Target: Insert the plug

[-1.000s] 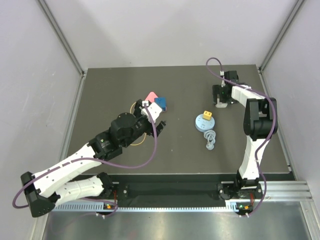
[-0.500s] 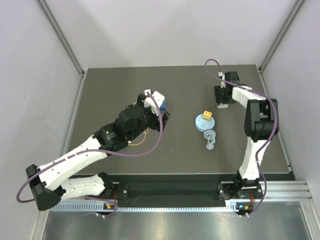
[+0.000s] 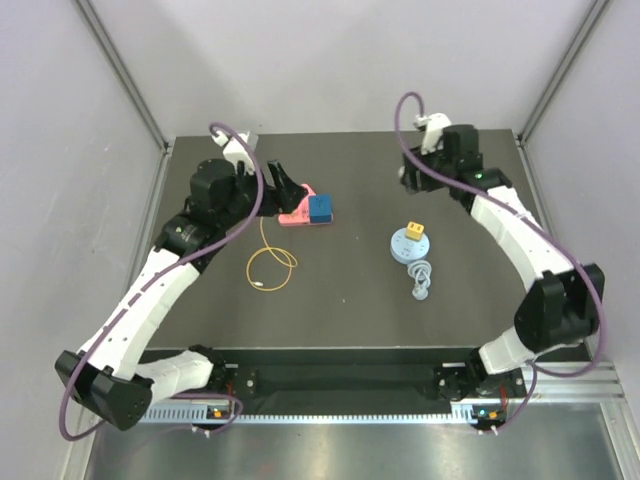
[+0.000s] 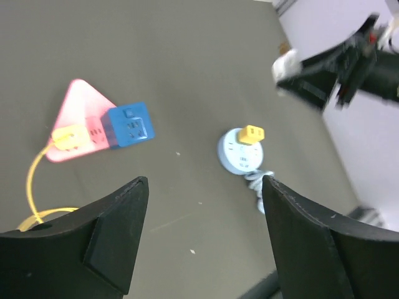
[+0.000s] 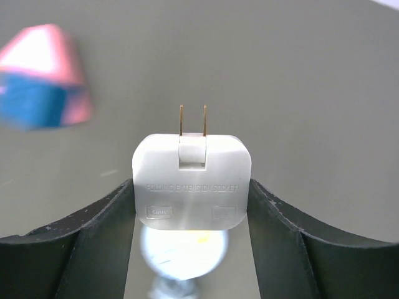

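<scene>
**White plug gripped by right arm; left tool open and empty**

1. Right tool. In my right wrist view the right gripper (image 5: 191, 187) is closed part-way on the white plug (image 5: 191, 184). One finger (image 5: 93, 240) presses each side of the plug body. The two metal prongs point straight away from the wrist. The lettered face is turned toward the camera.

2. Location of the plug. From the top camera I place the right gripper (image 3: 412, 176) over the far right part of the table (image 3: 480, 310), with the white plug (image 3: 407, 172) in it. It sits well apart from both sockets.

3. Left tool. The left gripper (image 4: 202, 184) stands wide open and has hold of nothing. Mostly bare tabletop shows between its fingers. In the top view the left gripper (image 3: 284, 186) is just beside the left edge of the pink triangular socket block (image 3: 297, 214).

4. Sockets.
- A blue cube (image 3: 320, 207) sits against the pink block's right side.
- A yellow cable (image 3: 270, 268) runs from the block and loops toward the near edge.
- The round socket (image 3: 405, 247) lies right of centre with a yellow adapter (image 3: 415, 231) on it.
- A grey cord (image 3: 421, 281) is coiled just in front of the round socket.
</scene>
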